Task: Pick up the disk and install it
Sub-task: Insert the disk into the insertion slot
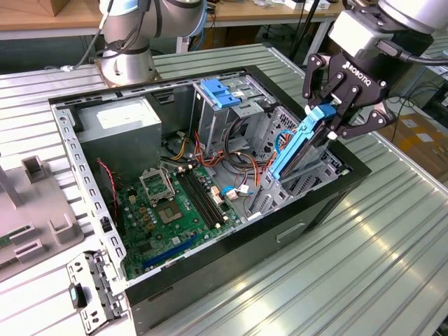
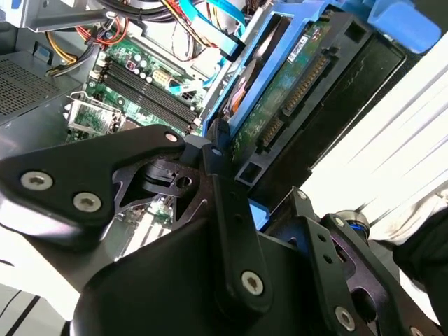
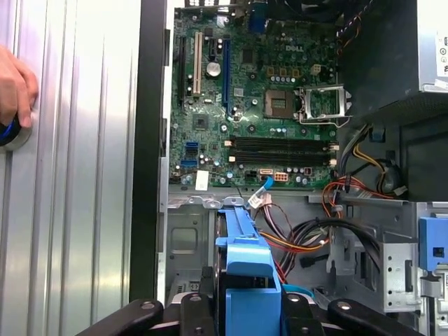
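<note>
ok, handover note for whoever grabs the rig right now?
Hand: shut on the disk, gripping its blue-railed upper end.
Disk: off the table, tilted steeply over the open computer case, with its lower end down by the metal bay on the exterior view's right.
Done: pickup.
Left: disk not yet seated flat in the bay.

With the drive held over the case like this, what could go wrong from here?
The disk hangs tilted in the gripper at the bay; it may jam on the metal edge. Loose cables beside the bay could be pinched. A person's hand on the table could be struck.
</note>
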Controlling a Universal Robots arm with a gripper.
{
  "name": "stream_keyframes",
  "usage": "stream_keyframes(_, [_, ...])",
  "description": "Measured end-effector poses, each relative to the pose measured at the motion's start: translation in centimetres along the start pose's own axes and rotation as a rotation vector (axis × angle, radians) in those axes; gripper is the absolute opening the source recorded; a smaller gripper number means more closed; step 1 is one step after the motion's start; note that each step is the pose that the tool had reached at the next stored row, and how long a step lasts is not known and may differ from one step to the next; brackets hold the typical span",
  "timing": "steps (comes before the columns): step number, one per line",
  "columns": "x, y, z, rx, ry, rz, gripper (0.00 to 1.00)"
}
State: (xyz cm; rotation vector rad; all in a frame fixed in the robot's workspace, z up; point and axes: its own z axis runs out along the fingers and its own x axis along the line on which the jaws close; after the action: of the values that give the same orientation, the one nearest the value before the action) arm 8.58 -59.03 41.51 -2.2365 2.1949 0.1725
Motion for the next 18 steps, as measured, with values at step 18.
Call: stream_keyframes(18, [0.03, -0.03, 0.39, 0.0000, -0.0037, 0.000, 0.24])
